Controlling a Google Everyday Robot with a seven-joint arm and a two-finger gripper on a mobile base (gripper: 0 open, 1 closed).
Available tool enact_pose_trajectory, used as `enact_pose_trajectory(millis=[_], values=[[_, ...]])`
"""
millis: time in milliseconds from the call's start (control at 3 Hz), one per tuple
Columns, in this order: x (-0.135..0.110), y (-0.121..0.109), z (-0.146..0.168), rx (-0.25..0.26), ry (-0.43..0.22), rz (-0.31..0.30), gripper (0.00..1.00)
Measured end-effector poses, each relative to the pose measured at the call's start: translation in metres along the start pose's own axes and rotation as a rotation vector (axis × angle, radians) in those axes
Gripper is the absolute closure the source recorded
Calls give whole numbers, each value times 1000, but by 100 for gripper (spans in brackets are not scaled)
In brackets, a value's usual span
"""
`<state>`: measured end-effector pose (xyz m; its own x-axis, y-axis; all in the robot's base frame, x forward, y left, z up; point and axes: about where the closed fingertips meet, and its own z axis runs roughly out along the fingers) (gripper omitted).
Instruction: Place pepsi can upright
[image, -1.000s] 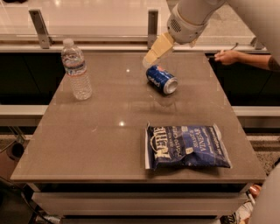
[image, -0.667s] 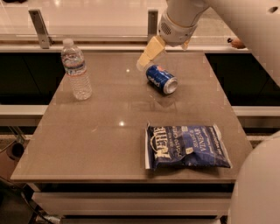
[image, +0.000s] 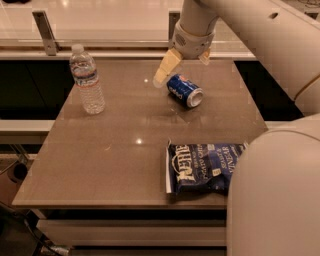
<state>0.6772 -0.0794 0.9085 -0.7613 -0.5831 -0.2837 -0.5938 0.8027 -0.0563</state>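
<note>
Tool (image: 183, 64) spread, just over the pepsi can (image: 184, 90) lying sideways on the tabletop (image: 115, 150). Off-centre closing could nudge it into rolling away.

A water bottle (image: 86, 80) stands upright near the far left corner of the table (image: 105, 160). A dark-blue chip bag (image: 201, 167) lies flat by its near right edge.

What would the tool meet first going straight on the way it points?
Probably the pepsi can, lying on its side just below the open tool, which points down over the far side of the table. Depth is unclear: it could touch the table just behind the can instead.
</note>
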Motion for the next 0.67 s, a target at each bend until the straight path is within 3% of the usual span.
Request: enact_pose_trajectory(millis=[667], values=[[2,-20,34,-28,75,31,0]])
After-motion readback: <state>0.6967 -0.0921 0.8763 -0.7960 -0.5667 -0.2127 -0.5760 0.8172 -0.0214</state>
